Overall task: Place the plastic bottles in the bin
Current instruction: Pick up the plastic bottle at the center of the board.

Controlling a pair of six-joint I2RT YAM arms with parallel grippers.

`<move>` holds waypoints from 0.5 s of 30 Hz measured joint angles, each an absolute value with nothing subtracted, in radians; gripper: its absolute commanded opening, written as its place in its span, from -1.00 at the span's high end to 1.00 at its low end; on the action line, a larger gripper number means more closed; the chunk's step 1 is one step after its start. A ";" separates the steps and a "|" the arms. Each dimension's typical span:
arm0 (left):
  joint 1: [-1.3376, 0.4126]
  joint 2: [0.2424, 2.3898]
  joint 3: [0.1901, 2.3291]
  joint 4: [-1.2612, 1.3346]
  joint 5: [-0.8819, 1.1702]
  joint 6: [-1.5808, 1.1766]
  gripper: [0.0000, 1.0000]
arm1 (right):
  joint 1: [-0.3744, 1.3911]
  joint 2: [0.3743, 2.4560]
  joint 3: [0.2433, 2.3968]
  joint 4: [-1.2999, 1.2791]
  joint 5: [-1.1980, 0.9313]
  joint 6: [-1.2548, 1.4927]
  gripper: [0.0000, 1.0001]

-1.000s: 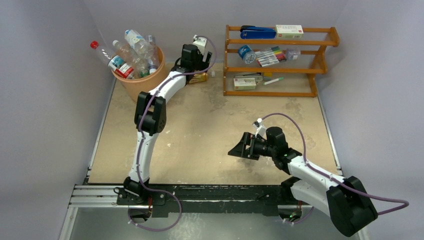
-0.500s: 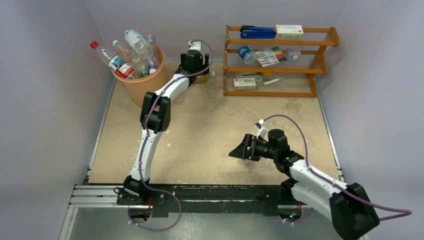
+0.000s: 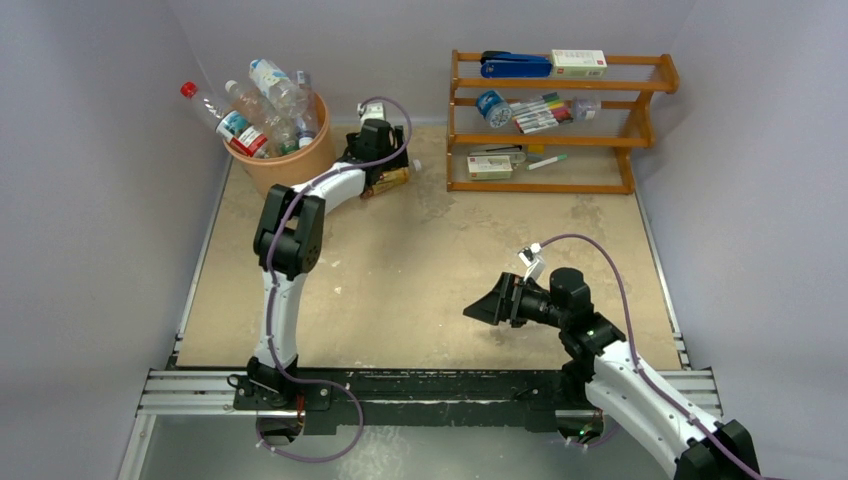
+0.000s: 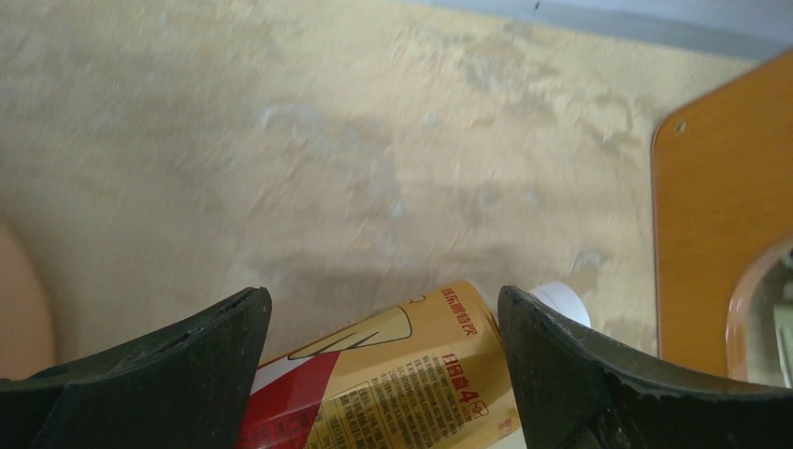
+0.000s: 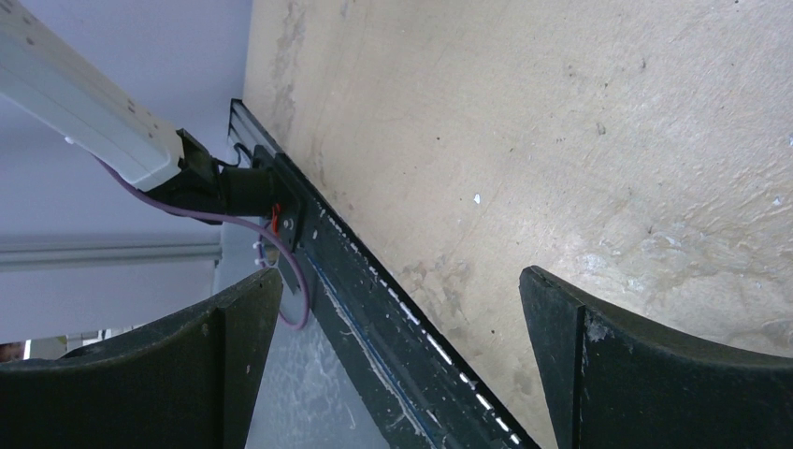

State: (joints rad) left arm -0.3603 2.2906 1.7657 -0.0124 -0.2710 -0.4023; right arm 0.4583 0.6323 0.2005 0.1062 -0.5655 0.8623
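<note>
Back-left corner: bin (image 3: 292, 168) stands close to the L wall and is heaped w/ plastic bottles (image 3: 262, 108). One red-capped neck pokes out over the rim toward that wall. Labels there are too small to read.

One red-and-gold bottle (image 3: 393, 180) lies on its side on the counter (image 3: 420, 260), in the gap betw. bin and wooden rack (image 3: 545, 187), near the back wall.

Left pincer (image 3: 382, 168) is down over it. The top view hides the jaws behind the wrist. The L wrist view shows left pincer (image 4: 381, 295) open wide and straddling the bottle (image 4: 393, 374), white cap (image 4: 563, 301) by the R finger, rack side panel (image 4: 711, 215) just beyond. Can't tell if the pads touch it. Label has red Chinese print, w/ a "4" legible.

Right pincer (image 3: 476, 312) is well apart, over the near-right counter. In its wrist view right pincer (image 5: 400, 279) is spread wide w/ nothing betw. the fingers, above the black rail (image 5: 374, 309) at the counter's near edge.
</note>
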 measured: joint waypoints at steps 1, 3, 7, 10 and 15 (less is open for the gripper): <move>-0.361 2.254 1.707 -0.002 -0.268 -0.409 -0.80 | 0.458 0.625 0.200 0.097 -0.564 0.862 -1.00; -0.363 2.196 1.620 0.013 -0.265 -0.413 -0.80 | 0.458 0.609 0.200 0.079 -0.562 0.864 -1.00; -0.375 2.079 1.460 0.019 -0.268 -0.427 -0.79 | 0.458 0.554 0.200 0.034 -0.559 0.867 -1.00; -0.397 2.008 1.370 0.020 -0.272 -0.431 -0.79 | 0.458 0.505 0.200 0.006 -0.556 0.871 -1.00; -0.459 1.898 1.254 -0.010 -0.293 -0.461 -0.77 | 0.458 0.422 0.199 -0.041 -0.543 0.879 -1.00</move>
